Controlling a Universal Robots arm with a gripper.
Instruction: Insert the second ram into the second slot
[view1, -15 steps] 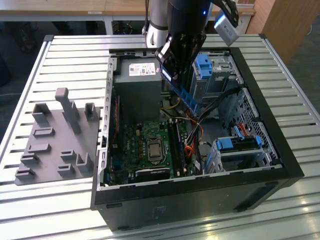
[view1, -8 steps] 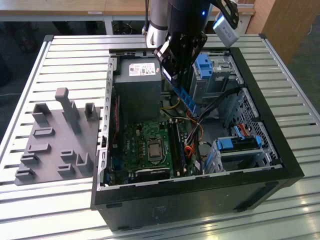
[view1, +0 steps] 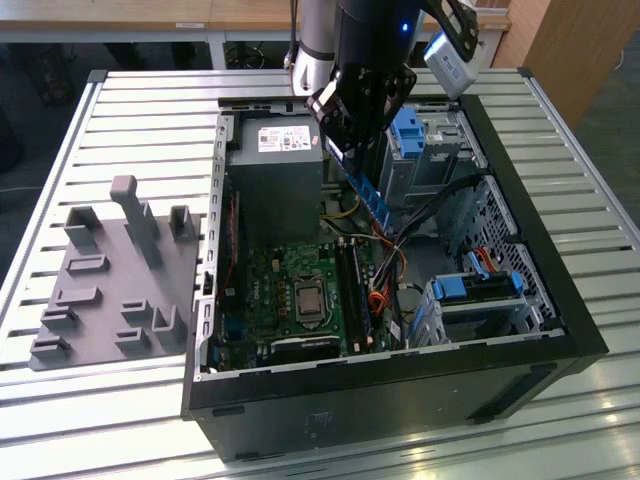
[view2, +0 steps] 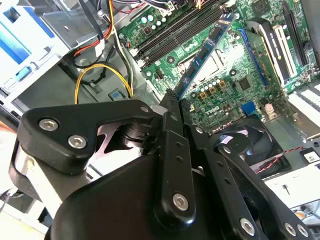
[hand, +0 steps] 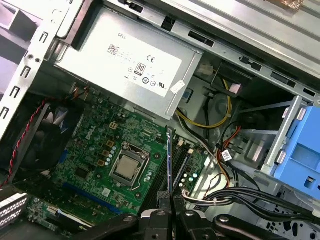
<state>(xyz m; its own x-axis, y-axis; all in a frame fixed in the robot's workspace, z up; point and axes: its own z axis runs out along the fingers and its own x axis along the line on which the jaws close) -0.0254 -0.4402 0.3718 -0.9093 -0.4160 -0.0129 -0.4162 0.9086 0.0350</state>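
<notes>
My tool (view1: 346, 150) is clamped on the second ram (view1: 370, 195), held over the open computer case (view1: 560, 300).

In the exterior view my tool sits at the upper middle of the frame, and the blue stick slopes down from it toward the exterior view's right, above the bundle of cables (view1: 400, 235). It is clear of the motherboard (view1: 265, 290) and not seated. The black memory slots (view1: 352, 285) lie lower in the frame, just to the exterior view's right of the processor socket (view1: 307, 300). I cannot tell which of them is the second. In the second wrist view my tool (view2: 175, 102) pinches one end of the second ram (view2: 205, 52), which reaches out over the green board beside the memory slots (view2: 170, 32). In the first wrist view I see the second ram (hand: 170, 160) edge-on, rising from my tool (hand: 169, 197). The grey power supply (view1: 275, 175) fills the case's upper left corner. A grey fixture tray (view1: 110, 280) rests on the ribbed tabletop (view1: 130, 110) at the left of the frame.
</notes>
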